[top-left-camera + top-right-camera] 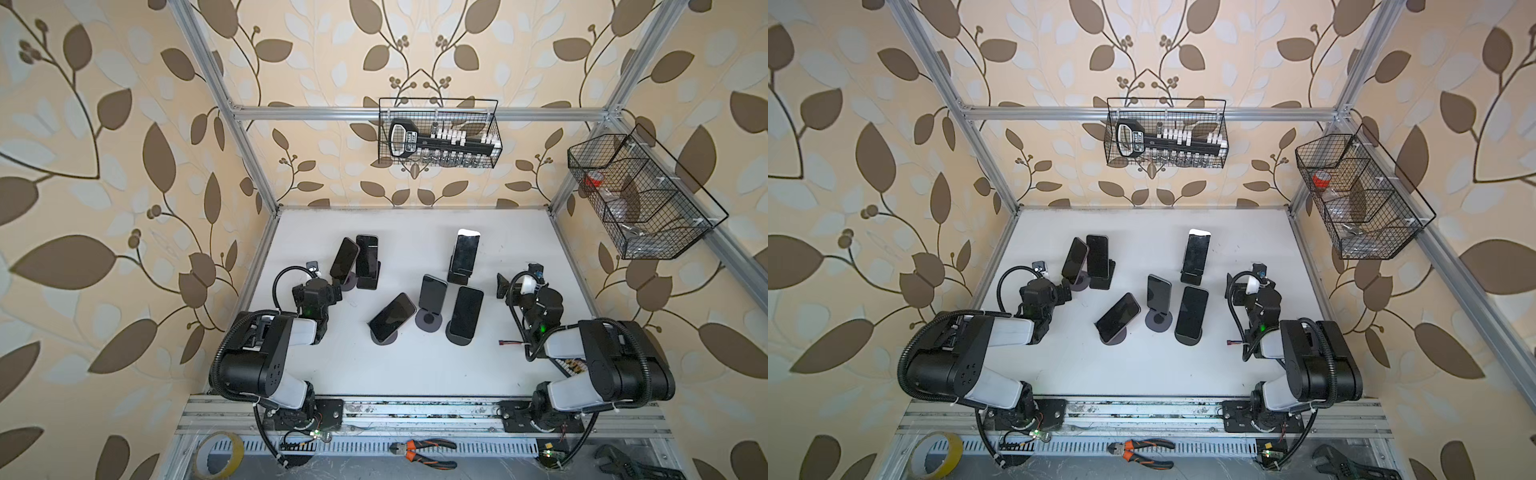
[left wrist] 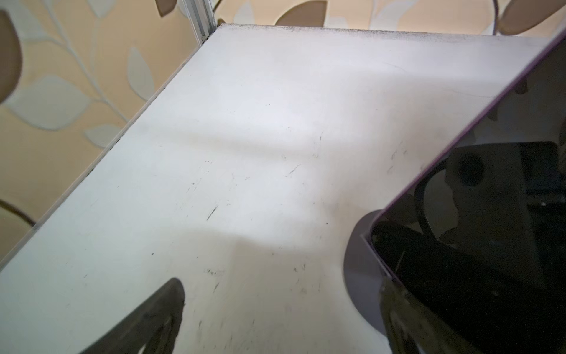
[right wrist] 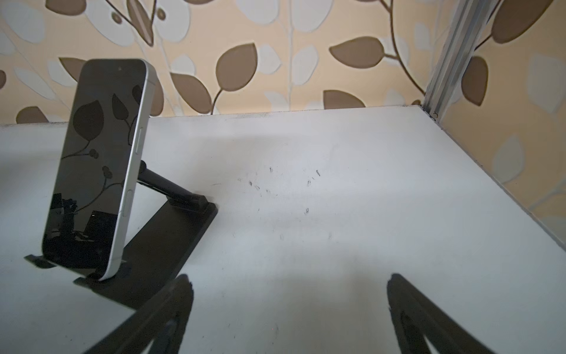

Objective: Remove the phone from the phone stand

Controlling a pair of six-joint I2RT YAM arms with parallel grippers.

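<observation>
White surface [image 1: 415,365] first, carrying a scatter of propped-up phones [image 1: 466,311]. My pick for the job is the purple-edged phone [image 2: 490,214], at the far-left of the group, because the left gripper [image 2: 281,288] sits close in front of it, jaws spread wide and holding nothing. The right gripper [image 3: 291,279] is likewise released and empty, well apart from that phone, looking instead at a white-edged phone [image 3: 95,165] on a folding stand [image 3: 159,245].

My phone leans back on a round-based stand [image 2: 358,260]. Its long axis runs up from the base and tilts away from the left gripper, with the dark glass facing it. I judge it a stiff, fairly dense slab, with slick glass that scratches easily. So I want the jaws across the two long edges, around mid-height, and off the screen. A neighbouring phone [image 1: 366,255] stands just beside it, so there's little room on that side.
</observation>
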